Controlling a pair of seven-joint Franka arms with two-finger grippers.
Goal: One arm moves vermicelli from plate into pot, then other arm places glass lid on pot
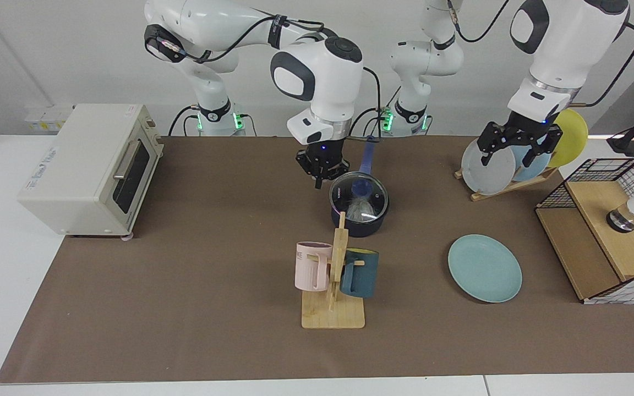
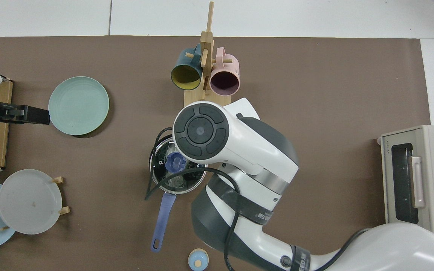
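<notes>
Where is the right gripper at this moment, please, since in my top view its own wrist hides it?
Observer: The right gripper hangs above the table beside the pot, just off the glass lid, touching neither.
Operator: Does the lid sit level?
Observer: Yes, from the side its rim rests flat on the pot.
Operator: And the left gripper?
Observer: The left gripper waits open and empty, held high in front of the racked plates.

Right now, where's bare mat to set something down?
Widest patch: between the toaster oven and the mug rack. Also the mat's front strip. Crowded: around the pot, with the right claw beside it, and around the plate rack, where the left claw waits.
</notes>
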